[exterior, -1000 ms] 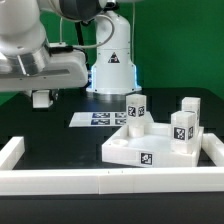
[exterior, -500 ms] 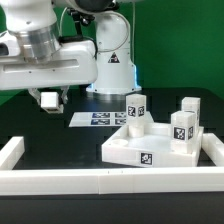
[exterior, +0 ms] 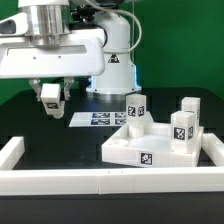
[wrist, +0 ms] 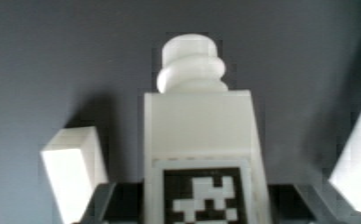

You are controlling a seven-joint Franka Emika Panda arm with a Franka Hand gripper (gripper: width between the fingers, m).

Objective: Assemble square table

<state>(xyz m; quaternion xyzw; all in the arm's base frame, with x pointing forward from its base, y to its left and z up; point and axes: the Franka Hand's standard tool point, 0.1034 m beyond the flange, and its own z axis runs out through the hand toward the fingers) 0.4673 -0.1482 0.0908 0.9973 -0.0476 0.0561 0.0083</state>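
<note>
The square tabletop (exterior: 150, 145) is a white slab with tags on its sides, lying at the exterior view's right. Three white tagged leg posts (exterior: 136, 107) stand up on its corners. My gripper (exterior: 50, 97) hangs above the black table, to the exterior view's left of the slab and well apart from it. It is shut on another white leg post (wrist: 203, 125). In the wrist view my gripper (wrist: 203, 198) grips that post at its tagged end. The post's rounded screw tip (wrist: 191, 58) points away from the jaws.
The marker board (exterior: 98, 119) lies flat between the gripper and the robot base (exterior: 112, 70). A long low white wall (exterior: 90, 179) borders the front and both sides. A white block (wrist: 70, 172) shows beside the held post in the wrist view.
The arm has moved toward the exterior view's right with the leg post still in the gripper. The tabletop and its posts have not moved.
</note>
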